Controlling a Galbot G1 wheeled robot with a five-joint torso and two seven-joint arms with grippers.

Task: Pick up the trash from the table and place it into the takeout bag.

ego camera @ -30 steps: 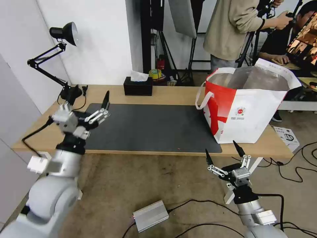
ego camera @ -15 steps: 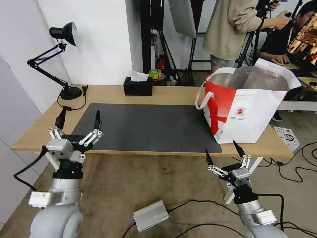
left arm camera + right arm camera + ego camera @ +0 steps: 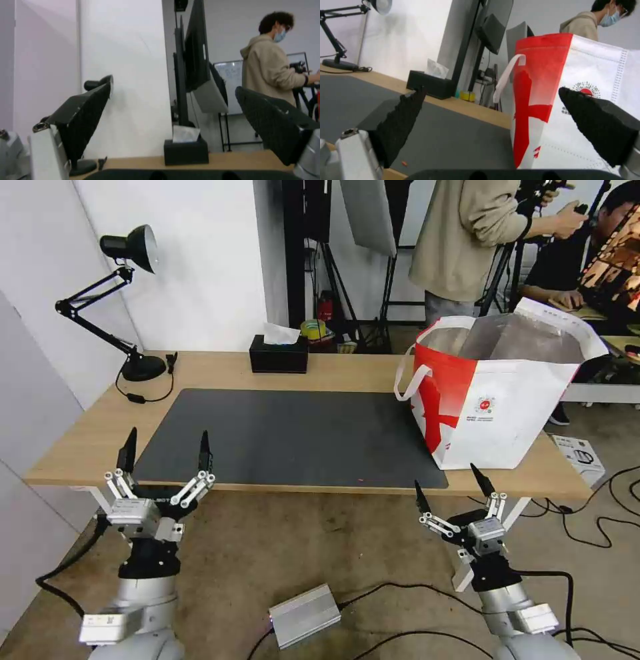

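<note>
The trash is out of view. The light-wood table (image 3: 333,373) carries a dark grey mat (image 3: 293,437) and, at its right end, the red-and-white takeout bag (image 3: 507,407), standing upright with its foil-lined mouth open. My left gripper (image 3: 167,443) is open with nothing in it, raised in front of the table's front edge near the left end. My right gripper (image 3: 445,479) is open too, raised at the front edge just before the bag. The right wrist view has the takeout bag (image 3: 586,75) close ahead between the open fingers (image 3: 400,120).
A black desk lamp (image 3: 127,247) stands at the table's back left, and a black tissue box (image 3: 279,353) at the back middle. A silver box (image 3: 305,615) and cables lie on the floor. People stand behind the bag.
My left arm has come down and back from over the table's left end to before its front edge, still open. The right arm has not moved.
</note>
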